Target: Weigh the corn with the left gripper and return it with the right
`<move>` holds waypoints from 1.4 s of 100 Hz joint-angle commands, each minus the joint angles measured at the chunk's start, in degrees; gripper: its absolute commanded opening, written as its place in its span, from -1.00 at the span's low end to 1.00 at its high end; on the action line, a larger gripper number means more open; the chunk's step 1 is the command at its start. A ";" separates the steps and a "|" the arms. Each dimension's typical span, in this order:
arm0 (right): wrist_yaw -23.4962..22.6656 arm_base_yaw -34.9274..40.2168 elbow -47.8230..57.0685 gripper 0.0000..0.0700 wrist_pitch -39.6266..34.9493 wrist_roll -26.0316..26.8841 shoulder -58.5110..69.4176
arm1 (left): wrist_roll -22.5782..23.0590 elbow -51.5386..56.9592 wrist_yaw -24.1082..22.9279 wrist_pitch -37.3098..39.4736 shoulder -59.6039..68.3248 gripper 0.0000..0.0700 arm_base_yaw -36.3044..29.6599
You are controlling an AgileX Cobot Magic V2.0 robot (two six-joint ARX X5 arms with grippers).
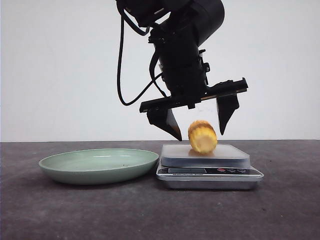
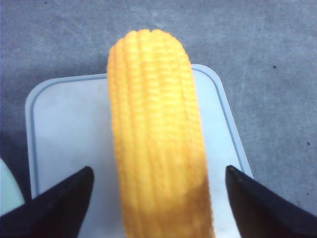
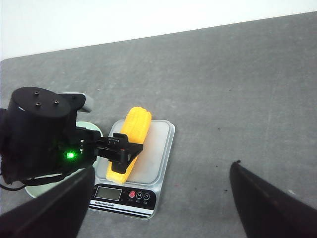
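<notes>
front low, wrists overhead, scale shared

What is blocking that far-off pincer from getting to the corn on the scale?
The left pincer hangs open right over the corn on the scale, its fingers either side. The right pincer, open and off to the side, would meet it.

Black left arm, thick and cylindrical, with looping black cables at its 9 o'clock. Its gripper has two pointed black fingers. Small green light glows.
</notes>
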 commanded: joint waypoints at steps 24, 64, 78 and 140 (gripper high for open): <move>-0.04 0.13 1.03 0.57 0.31 0.39 0.24 | 6.29 2.51 -3.67 0.26 -5.31 0.61 -1.86; -0.04 0.15 1.03 0.57 -1.75 -1.27 0.37 | 21.14 2.51 -6.32 -3.78 -31.21 0.61 -1.92; -0.11 0.17 1.03 0.58 -1.18 -1.40 0.35 | 22.95 2.49 -6.32 -10.21 -43.19 0.61 -2.34; 7.52 21.20 1.81 0.58 15.17 6.86 12.96 | 17.73 -8.66 -8.50 -28.85 -79.43 0.58 -2.60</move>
